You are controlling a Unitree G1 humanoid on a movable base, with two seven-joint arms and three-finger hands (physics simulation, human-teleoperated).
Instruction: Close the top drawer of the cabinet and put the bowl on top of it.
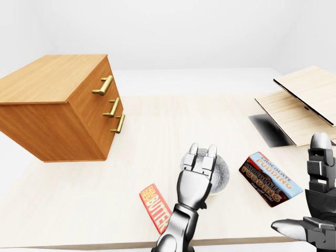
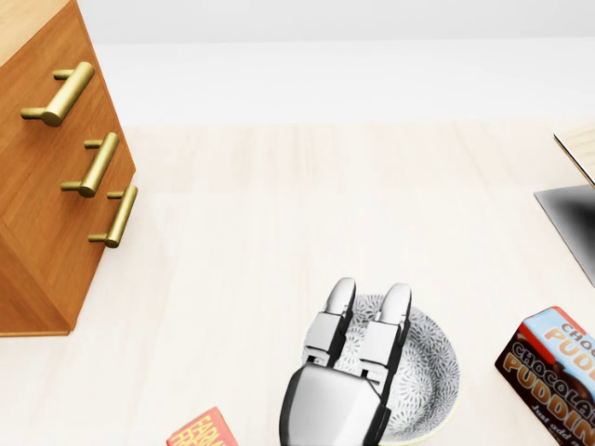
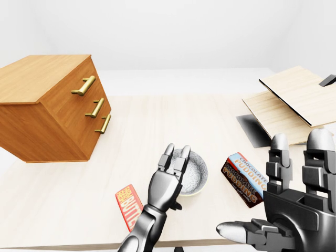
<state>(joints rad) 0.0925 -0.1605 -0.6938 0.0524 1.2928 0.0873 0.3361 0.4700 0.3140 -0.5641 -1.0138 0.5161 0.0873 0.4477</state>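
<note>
One cabinet [image 1: 58,107] at the left of the eye views, three brass handles [image 2: 91,165], drawers looking flush, though the angle is poor. One bowl [image 3: 193,173] near the table's bottom edge, my left hand [image 2: 349,367] over it, fingers straight, grasping nothing. My right hand [image 3: 294,194] hangs spread and empty at lower right. One butter box [image 1: 154,207] lies left of the bowl, one pudding box [image 1: 270,178] right. Two tilted boards [image 1: 302,102] at the right. Pale wood table [image 2: 279,242], white room.
</note>
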